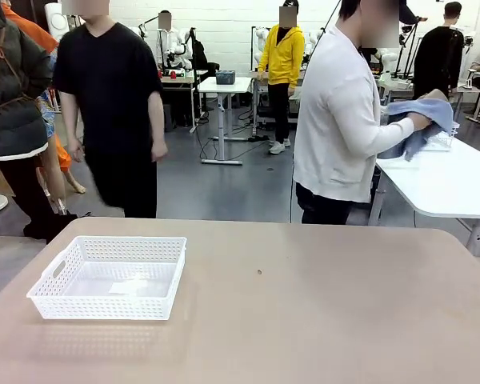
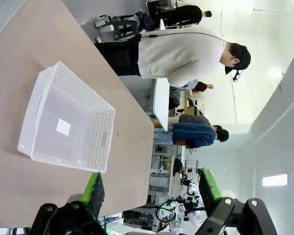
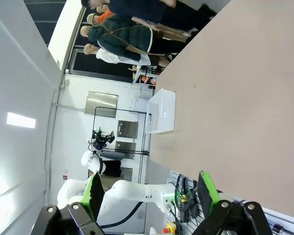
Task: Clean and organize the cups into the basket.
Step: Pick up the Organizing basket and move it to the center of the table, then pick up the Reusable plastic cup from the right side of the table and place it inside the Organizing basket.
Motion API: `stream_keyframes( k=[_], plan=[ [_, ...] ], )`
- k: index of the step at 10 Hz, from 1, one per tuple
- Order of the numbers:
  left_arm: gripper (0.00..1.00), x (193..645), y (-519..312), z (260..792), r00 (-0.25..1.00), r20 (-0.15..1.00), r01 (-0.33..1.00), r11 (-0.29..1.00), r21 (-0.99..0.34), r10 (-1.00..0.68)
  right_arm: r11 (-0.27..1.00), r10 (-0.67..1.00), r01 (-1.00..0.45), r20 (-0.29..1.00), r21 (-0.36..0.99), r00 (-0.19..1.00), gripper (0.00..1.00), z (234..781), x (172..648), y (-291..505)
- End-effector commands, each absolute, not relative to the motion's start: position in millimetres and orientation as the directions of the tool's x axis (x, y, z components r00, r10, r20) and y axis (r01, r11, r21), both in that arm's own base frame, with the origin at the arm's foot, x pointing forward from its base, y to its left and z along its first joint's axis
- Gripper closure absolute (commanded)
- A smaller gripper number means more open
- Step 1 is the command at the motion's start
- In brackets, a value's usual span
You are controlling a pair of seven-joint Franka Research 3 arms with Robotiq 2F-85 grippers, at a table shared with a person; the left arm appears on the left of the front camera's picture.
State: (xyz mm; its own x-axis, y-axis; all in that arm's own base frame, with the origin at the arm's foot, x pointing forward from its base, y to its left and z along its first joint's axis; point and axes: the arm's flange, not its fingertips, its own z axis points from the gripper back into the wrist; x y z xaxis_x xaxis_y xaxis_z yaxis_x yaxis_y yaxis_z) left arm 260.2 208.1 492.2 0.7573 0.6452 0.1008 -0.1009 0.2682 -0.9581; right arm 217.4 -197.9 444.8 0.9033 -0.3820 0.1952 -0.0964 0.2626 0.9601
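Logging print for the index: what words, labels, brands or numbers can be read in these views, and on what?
No text can be read in any view.
The white sticker on the floor of the basket looks blank, or its print is too small to read.

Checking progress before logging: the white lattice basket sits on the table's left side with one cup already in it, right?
Not quite. The white lattice basket sits on the table's left side, but it is empty, no cup in it; the front view shows its bare floor.
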Motion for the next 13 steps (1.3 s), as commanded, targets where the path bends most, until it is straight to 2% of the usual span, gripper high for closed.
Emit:
stream_keyframes(
  k=[1,13],
  plan=[
    [0.00,261.2,209.7,492.1,0.757,0.113,-0.082,0.265,-0.961,0.644,0.256,-0.386,-0.117,0.212,0.960,0.898,0.00,445.6,218.2,-199.1],
    [0.00,261.2,209.7,492.1,0.757,0.113,-0.082,0.265,-0.961,0.644,0.256,-0.386,-0.117,0.212,0.960,0.898,0.00,445.6,218.2,-199.1]
  ],
)
